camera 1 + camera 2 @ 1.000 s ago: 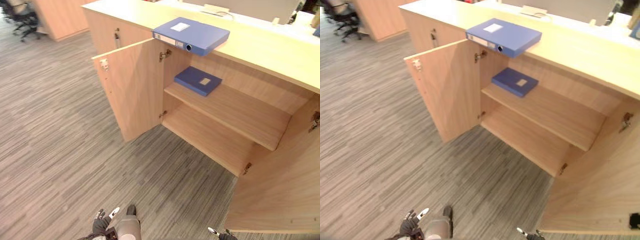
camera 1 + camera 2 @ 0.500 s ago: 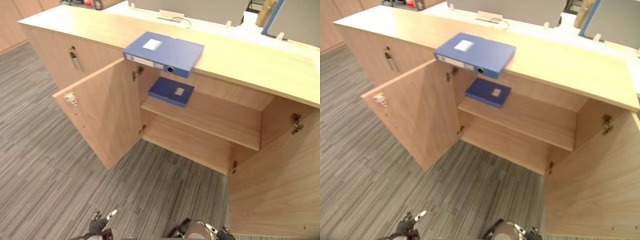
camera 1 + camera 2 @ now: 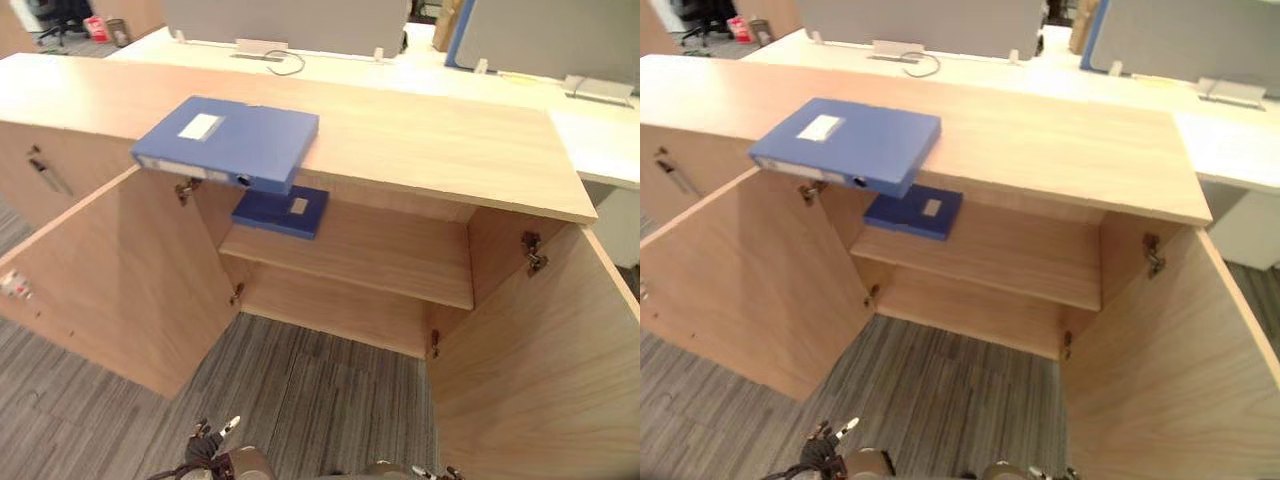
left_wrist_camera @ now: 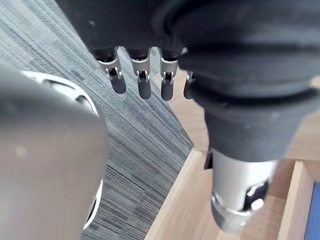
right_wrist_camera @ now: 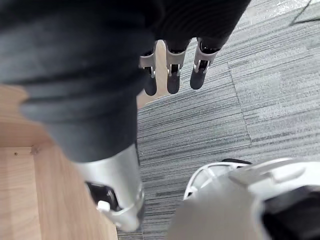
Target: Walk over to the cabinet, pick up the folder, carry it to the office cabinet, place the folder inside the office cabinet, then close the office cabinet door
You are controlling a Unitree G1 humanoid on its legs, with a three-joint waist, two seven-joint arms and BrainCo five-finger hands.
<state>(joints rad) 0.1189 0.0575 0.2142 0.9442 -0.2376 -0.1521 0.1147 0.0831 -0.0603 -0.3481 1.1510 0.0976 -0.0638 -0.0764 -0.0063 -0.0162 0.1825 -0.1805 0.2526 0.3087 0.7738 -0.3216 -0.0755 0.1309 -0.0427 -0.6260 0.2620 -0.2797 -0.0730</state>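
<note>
1. Lies flat on the wooden cabinet top (image 3: 430, 150), near edge jutting past the lip over the open compartment, white label up: light blue folder (image 3: 228, 142).
2. Sits just below it on the upper shelf (image 3: 380, 255), at the shelf's left end: darker blue folder (image 3: 283, 211).
3. Stand swung wide open on either side of the compartment: left door (image 3: 110, 280) and right door (image 3: 530, 370).
4. Hangs low over the grey carpet (image 3: 310, 390) beside the left door, fingers straight and loose, holding nothing: left hand (image 4: 144, 82).
5. Hangs over the carpet by the right door, fingers likewise straight and empty: right hand (image 5: 173, 80).
6. Well apart from both hands: light blue folder.
7. Runs behind the cabinet: white desk (image 3: 330, 68) with grey partition (image 3: 290, 20).
</note>
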